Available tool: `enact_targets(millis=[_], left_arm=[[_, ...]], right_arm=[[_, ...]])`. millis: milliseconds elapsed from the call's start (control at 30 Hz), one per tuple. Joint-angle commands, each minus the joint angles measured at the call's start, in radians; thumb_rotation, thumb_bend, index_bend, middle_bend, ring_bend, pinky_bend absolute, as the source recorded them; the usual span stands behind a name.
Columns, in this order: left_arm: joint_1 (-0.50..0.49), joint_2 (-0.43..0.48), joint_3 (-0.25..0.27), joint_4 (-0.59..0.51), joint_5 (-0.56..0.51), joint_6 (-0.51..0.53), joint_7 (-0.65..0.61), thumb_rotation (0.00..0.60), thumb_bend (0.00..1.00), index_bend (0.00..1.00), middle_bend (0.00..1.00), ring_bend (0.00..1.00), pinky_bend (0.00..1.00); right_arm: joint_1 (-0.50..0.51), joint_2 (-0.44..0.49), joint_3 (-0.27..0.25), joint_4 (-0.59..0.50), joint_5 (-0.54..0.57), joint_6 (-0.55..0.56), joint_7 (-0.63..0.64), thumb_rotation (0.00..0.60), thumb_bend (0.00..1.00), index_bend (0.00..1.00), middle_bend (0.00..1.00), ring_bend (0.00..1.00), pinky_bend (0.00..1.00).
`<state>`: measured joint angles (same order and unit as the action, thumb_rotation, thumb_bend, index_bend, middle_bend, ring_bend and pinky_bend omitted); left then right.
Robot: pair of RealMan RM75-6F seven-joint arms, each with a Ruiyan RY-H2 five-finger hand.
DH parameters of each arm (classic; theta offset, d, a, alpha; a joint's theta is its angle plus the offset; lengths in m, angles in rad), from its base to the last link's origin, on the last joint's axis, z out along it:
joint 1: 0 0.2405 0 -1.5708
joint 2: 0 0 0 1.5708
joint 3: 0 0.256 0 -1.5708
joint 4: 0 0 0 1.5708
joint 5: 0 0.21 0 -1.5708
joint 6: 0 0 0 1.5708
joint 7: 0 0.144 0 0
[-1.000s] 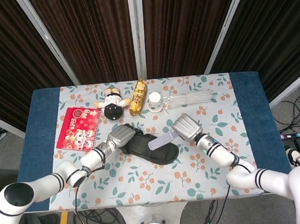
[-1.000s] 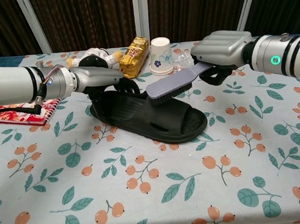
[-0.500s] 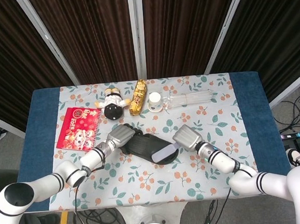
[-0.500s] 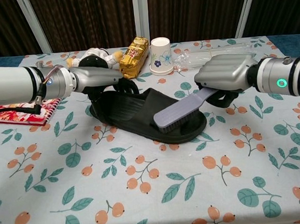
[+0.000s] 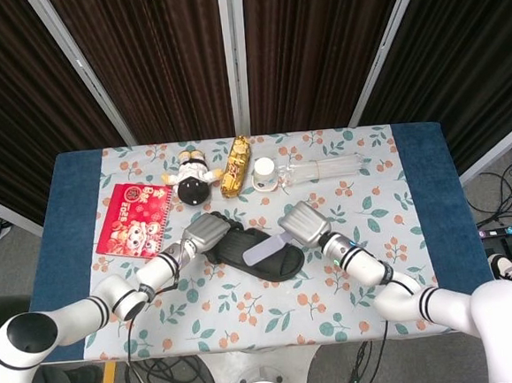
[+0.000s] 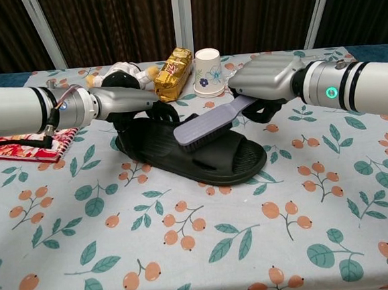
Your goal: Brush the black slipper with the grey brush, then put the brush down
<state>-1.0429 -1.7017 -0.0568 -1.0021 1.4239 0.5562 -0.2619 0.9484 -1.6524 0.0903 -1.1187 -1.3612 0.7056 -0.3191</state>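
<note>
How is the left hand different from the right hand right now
The right hand holds the grey brush over the black slipper; the left hand holds no tool and rests on the slipper's far-left end. The right hand comes in from the right, the left hand from the left. Both are silver-grey.

Evenly and brightly lit from above in both views, with no hard glare. Soft, short shadows only: a faint dark rim under the black slipper (image 6: 191,150) and beneath the grey brush (image 6: 209,122) in the chest view, a thin one along the near side of the right hand (image 6: 264,79). Mild sheen on the metal shell of the left hand (image 6: 124,98) and on the gold wrapper (image 6: 173,73) at the far side. Dark curtains at the far edge swallowing detail, almost black. Sharp across the tablecloth (image 6: 189,253) in both views, no motion blur. Slight softness and bulging of the forearms at the left and right edges of the chest view.
</note>
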Motion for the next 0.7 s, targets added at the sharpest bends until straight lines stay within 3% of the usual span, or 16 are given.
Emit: enact_targets(millis=[33, 200, 333, 467, 600, 700], left_arm=[[0.001, 0.0, 0.0, 0.0, 0.0, 0.001, -0.001, 0.6, 0.21, 0.38, 0.44, 0.27, 0.21], [0.001, -0.001, 0.002, 0.005, 0.0, -0.002, -0.003, 0.6, 0.21, 0.38, 0.44, 0.27, 0.21], [0.003, 0.001, 0.002, 0.0, 0.002, 0.004, 0.002, 0.6, 0.21, 0.37, 0.44, 0.27, 0.21], [0.008, 0.008, 0.002, -0.012, 0.0, 0.012, 0.014, 0.6, 0.21, 0.31, 0.39, 0.24, 0.21], [0.012, 0.024, -0.008, -0.041, -0.009, 0.023, 0.014, 0.6, 0.21, 0.16, 0.24, 0.14, 0.19], [0.021, 0.041, -0.018, -0.07, -0.006, 0.056, 0.017, 0.6, 0.21, 0.12, 0.16, 0.08, 0.16]], right_arm=[[-0.002, 0.007, -0.03, -0.014, -0.006, -0.018, -0.026, 0.6, 0.55, 1.0, 0.99, 1.0, 1.0], [-0.051, 0.086, -0.096, -0.109, -0.038, 0.014, -0.053, 0.6, 0.55, 1.0, 0.99, 1.0, 1.0], [-0.092, 0.153, -0.115, -0.182, -0.061, 0.073, -0.032, 0.6, 0.55, 1.0, 0.99, 1.0, 1.0], [-0.134, 0.23, -0.1, -0.245, -0.084, 0.163, 0.055, 0.6, 0.55, 1.0, 0.99, 1.0, 1.0], [-0.166, 0.285, -0.058, -0.258, -0.046, 0.214, 0.116, 0.6, 0.55, 1.0, 0.99, 1.0, 1.0], [-0.174, 0.295, -0.034, -0.234, 0.011, 0.194, 0.133, 0.6, 0.55, 1.0, 0.99, 1.0, 1.0]])
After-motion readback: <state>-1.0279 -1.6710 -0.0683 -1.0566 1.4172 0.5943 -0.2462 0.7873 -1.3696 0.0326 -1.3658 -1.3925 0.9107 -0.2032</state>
